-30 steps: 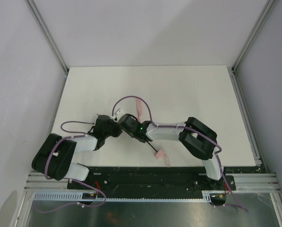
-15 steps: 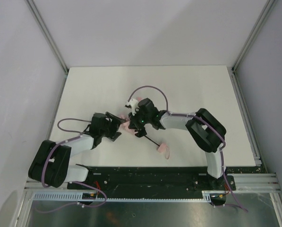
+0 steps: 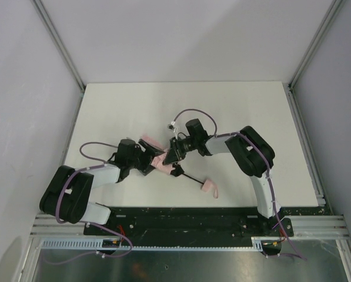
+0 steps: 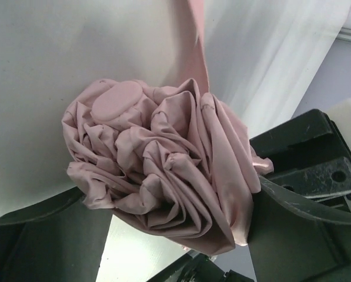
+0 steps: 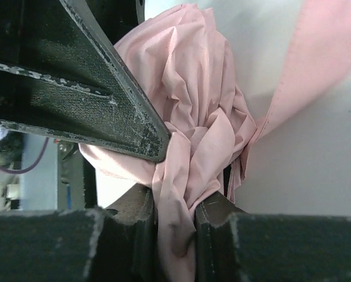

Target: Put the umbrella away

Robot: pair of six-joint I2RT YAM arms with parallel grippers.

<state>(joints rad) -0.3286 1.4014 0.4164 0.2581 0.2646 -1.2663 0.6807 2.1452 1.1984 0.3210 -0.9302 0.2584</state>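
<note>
The umbrella lies at the table's near middle, its pale pink canopy bunched into a crumpled bundle with a flat round cap on top. A thin black shaft runs right and nearer to the small pink handle. My left gripper reaches round the bundle from the left, jaws wide, both fingers against the fabric. From the right, my right gripper pinches a fold of the canopy, shut on it. A pink strap trails away over the table.
A white table sits between grey walls with metal rails along its sides. A black base plate runs along the near edge. A finger of the left gripper crosses the right wrist view close to the fabric.
Both grippers have shifted; the right one turned almost in place at the canopy. The left gripper let go, opened wide and now sits round the bundle. The handle slid slightly right.
</note>
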